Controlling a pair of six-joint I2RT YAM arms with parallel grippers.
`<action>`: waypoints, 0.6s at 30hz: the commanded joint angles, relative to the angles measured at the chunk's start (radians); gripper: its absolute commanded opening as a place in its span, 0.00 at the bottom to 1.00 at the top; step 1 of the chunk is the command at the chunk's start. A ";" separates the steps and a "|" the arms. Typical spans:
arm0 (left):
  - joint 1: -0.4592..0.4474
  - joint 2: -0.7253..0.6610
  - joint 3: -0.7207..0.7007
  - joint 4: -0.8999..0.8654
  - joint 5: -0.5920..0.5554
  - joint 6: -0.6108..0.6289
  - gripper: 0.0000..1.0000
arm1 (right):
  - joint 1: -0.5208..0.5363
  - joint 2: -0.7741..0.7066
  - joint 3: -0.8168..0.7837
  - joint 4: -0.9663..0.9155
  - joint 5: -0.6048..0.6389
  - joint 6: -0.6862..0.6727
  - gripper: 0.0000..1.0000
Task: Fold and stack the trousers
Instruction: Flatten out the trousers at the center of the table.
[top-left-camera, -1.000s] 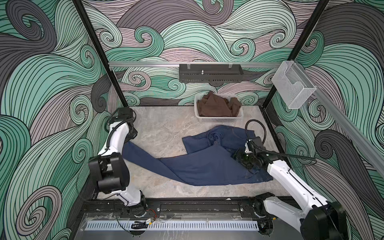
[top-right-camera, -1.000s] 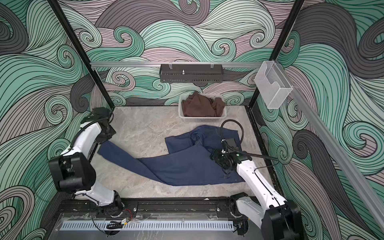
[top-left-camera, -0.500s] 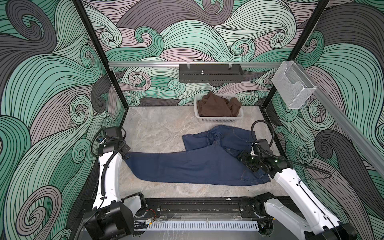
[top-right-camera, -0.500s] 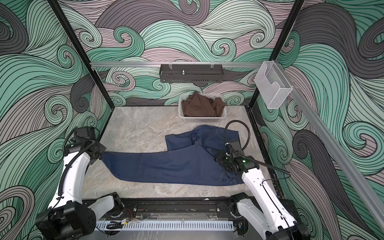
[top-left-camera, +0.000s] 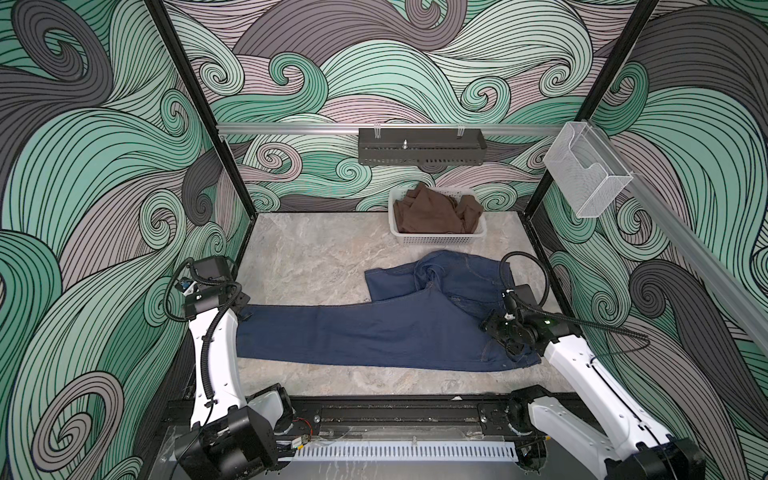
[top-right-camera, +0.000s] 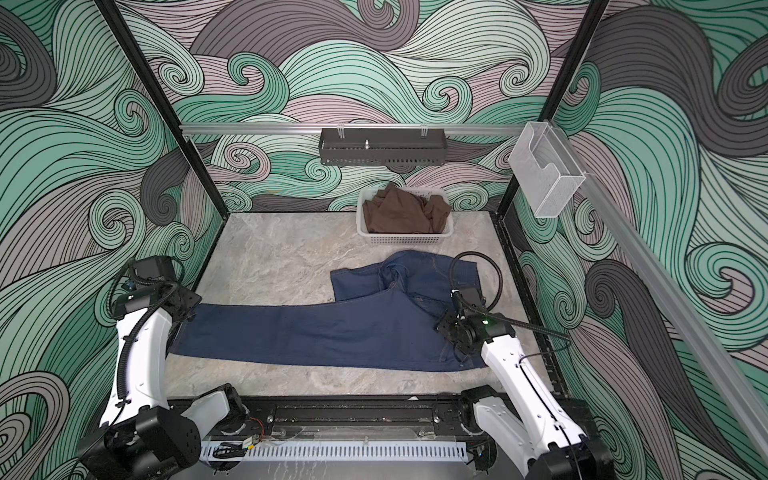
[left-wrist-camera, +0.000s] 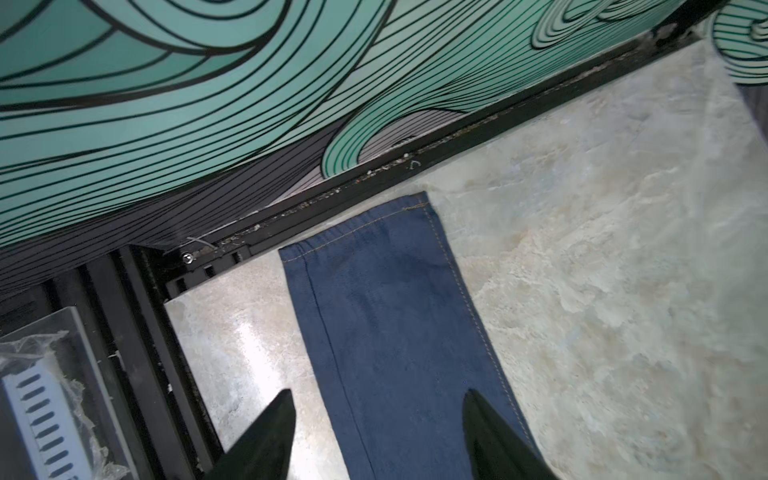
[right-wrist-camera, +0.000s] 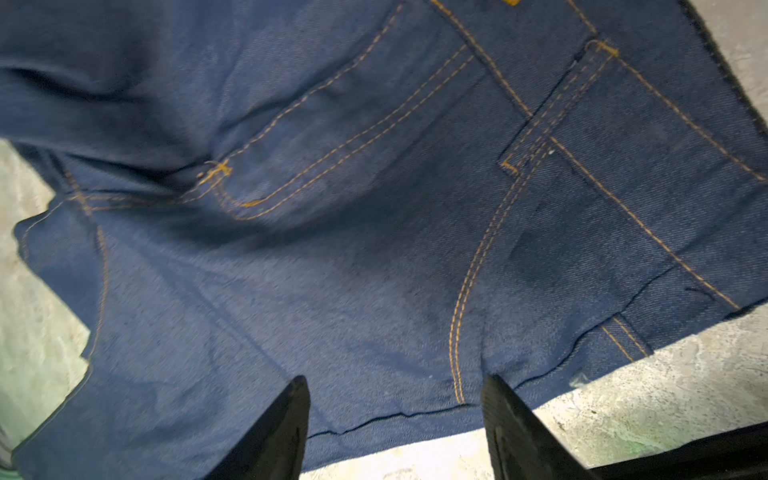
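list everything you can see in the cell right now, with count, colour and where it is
trousers: one pair, dark blue denim with tan stitching, lying on the table, one leg stretched flat toward the robot's left, the rest bunched near the basket
basket: one, white, at the back of the table
cloth: one bundle, brown, inside the basket
tray: one, black and perforated, hung on the back rail
holder: one, white mesh, on the right-side rail
table: one, grey marble pattern, under everything
left gripper: one, black fingers, open over the stretched leg near its hem
right gripper: one, black fingers, open over the waist end
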 joint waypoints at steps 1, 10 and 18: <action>-0.012 -0.003 0.026 0.070 0.171 0.006 0.64 | -0.034 0.042 0.009 0.024 0.002 0.009 0.67; -0.432 0.436 0.300 0.096 0.431 -0.020 0.61 | -0.123 0.225 0.154 0.094 -0.039 -0.002 0.65; -0.680 0.818 0.513 0.133 0.579 0.001 0.65 | -0.173 0.434 0.284 0.146 -0.050 -0.001 0.65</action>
